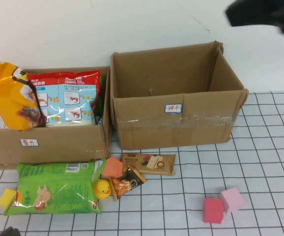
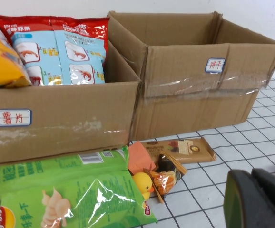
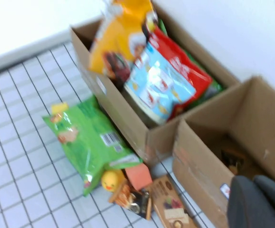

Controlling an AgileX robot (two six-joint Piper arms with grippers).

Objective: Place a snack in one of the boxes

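The right gripper (image 3: 259,202) has matte black, rounded finger housings. The left gripper (image 2: 259,199) is likewise black, with a green-tinged edge on one finger.

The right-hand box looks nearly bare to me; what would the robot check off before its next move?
1. Right box has room: ok, open top.
2. Snack already in it: cannot tell; something dark shows in the right wrist view.
3. Right gripper clear of the box: ok, raised above its far corner, shut.
4. Left gripper out of the way: ok, well above the table, shut.
5. Snacks within pickup: ok, green bag and brown bar lie on the table.
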